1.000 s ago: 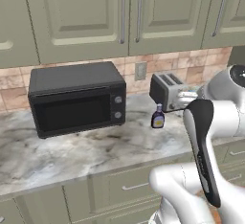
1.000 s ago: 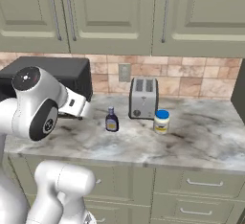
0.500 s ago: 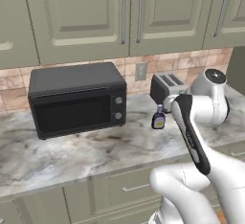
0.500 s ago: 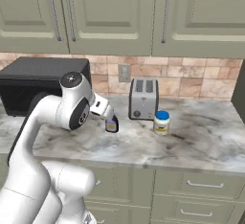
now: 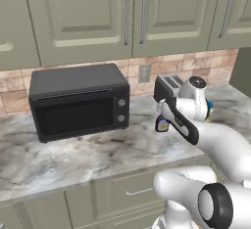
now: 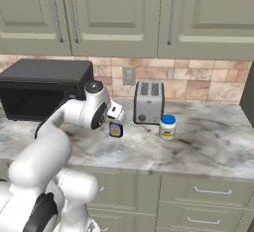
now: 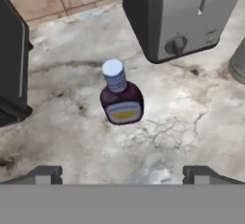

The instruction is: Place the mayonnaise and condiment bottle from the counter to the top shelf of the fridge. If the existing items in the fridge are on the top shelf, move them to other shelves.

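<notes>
Two fingertips point(image 7: 43, 174) of the gripper point(image 7: 122, 174) are standing spread wide apart with nothing between them, hovering above the counter point(image 7: 182, 122).

Risks, nearest first:
- Condiment bottle point(image 7: 120, 98): standing upright on the counter just ahead of the spread fingers, roughly midway between them and apart from both. It is narrow-necked and probably light; a descent that is slightly off-centre is likely to clip the pale cap and tip it over. Closing high on the neck is risking a slip.
- Microwave point(image 7: 12, 70): sitting close on one flank of the hand; a wide swing of the arm is likely to brush it.
- Toaster point(image 7: 177, 15): standing just beyond the bottle; overshooting the reach is likely to drive the fingers or the bottle into its front.
- Mayonnaise point(image 6: 167, 126): resting farther off on the toaster's far side, well apart from the hand; in the right base view it is standing upright, untouched.

Position of task item: in the right base view the condiment bottle is sitting just below and ahead of the gripper point(image 6: 115, 112), near but not touching.
</notes>
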### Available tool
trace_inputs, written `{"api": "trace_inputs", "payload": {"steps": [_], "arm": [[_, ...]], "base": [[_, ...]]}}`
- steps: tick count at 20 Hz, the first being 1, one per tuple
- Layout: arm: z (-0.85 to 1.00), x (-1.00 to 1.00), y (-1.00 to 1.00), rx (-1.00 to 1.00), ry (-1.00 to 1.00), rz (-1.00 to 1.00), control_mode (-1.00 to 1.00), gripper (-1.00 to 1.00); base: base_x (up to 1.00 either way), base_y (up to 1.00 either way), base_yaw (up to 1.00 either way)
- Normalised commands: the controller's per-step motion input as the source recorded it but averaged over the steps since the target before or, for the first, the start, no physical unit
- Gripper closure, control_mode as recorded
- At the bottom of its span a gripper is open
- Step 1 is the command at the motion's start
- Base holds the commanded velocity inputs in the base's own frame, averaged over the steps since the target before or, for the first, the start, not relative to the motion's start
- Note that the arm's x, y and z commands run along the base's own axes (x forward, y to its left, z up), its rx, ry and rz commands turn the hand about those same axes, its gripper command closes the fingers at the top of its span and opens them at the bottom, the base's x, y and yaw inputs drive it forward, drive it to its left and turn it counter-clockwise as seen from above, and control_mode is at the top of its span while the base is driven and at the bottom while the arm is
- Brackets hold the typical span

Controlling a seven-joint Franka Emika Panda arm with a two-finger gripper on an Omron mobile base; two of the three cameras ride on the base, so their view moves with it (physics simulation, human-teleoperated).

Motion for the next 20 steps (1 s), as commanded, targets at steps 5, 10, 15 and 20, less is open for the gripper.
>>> {"api": "trace_inputs", "payload": {"steps": [5,10,15,20], "arm": [[-0.14,0.61,0.00,0.00,0.03,0.02,-1.00,-1.00],[-0.34,0.12,0.00,0.00,0.01,0.01,-1.00,-1.00],[-0.37,0.05,0.00,-0.01,0.00,0.02,-1.00,-1.00],[-0.43,0.16,0.00,-0.04,-0.03,0.03,-1.00,-1.00]], "base": [[0.00,0.00,0.00],[0.00,0.00,0.00],[0.00,0.00,0.00],[0.00,0.00,0.00]]}}
